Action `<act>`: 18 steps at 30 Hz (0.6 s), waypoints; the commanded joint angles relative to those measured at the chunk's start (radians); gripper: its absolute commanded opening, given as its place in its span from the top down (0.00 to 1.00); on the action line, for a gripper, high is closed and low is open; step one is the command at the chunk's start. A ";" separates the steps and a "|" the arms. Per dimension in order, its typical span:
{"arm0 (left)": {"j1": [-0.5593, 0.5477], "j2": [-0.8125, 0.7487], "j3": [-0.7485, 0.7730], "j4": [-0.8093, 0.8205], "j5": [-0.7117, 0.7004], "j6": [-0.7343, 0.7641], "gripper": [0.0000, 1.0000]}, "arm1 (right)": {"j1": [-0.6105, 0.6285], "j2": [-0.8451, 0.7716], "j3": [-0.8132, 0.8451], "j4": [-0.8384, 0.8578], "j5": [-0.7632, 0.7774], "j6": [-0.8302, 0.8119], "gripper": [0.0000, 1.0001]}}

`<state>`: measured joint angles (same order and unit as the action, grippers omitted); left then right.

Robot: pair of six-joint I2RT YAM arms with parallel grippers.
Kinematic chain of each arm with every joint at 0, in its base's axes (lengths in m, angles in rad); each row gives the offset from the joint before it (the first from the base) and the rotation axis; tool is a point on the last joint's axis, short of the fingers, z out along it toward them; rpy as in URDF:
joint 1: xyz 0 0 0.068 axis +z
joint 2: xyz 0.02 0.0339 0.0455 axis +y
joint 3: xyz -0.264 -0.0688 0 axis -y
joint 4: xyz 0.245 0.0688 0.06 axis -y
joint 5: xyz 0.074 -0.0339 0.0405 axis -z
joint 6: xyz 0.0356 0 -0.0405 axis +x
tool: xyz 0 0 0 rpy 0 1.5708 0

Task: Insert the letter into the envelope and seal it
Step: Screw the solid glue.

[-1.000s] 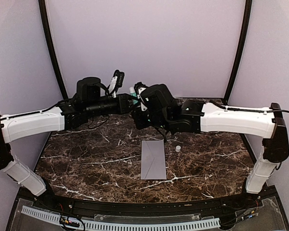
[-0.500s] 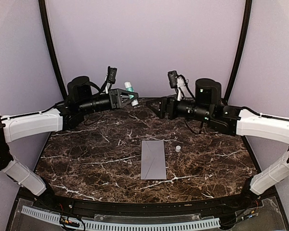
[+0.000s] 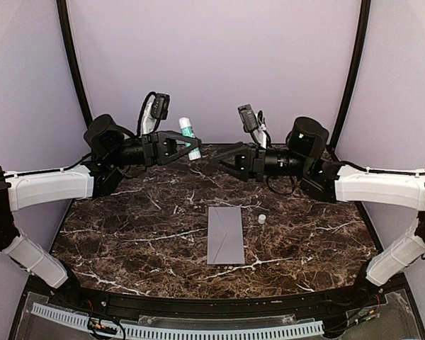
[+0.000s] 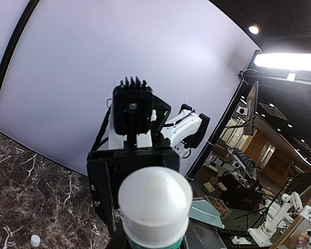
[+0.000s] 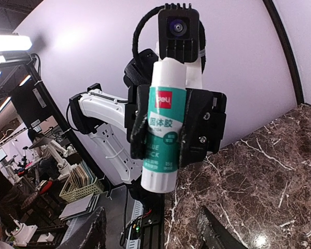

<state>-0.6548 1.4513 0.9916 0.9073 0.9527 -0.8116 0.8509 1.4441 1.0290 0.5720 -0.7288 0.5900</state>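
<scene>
The pale grey-lavender envelope [image 3: 225, 234] lies flat in the middle of the marble table [image 3: 127, 234], long side running away from me. The letter does not show. My left gripper [image 3: 191, 144] is raised at the back left and is shut on a green-and-white glue stick [image 3: 188, 136], which the right wrist view shows upright between the left fingers [image 5: 163, 140]. Its white end fills the left wrist view [image 4: 154, 202]. My right gripper [image 3: 219, 160] hovers facing it, a short gap away, open and empty, with its fingers [image 5: 96, 231] low in its own view.
A small white cap [image 3: 261, 218] lies on the table just right of the envelope's far end, and shows again in the left wrist view [image 4: 35, 239]. A pale backdrop wall [image 3: 212, 64] and two black curved poles [image 3: 76, 78] close off the rear.
The right arm has pulled back from the glue stick to the right and its jaws have parted. The left arm drew back leftward, still holding the stick. Envelope and cap stayed put.
</scene>
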 commanded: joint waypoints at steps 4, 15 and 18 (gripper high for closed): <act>-0.003 -0.012 -0.008 0.088 0.072 -0.020 1.00 | 0.017 0.053 0.069 0.075 -0.066 0.032 0.50; -0.015 -0.018 -0.004 0.027 0.064 0.019 1.00 | 0.055 0.131 0.154 0.062 -0.087 0.030 0.57; -0.017 -0.020 -0.005 0.023 0.063 0.023 1.00 | 0.057 0.135 0.155 0.061 -0.086 0.031 0.59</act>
<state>-0.6659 1.4513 0.9916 0.9264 1.0054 -0.8120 0.8967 1.5696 1.1507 0.5987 -0.7967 0.6155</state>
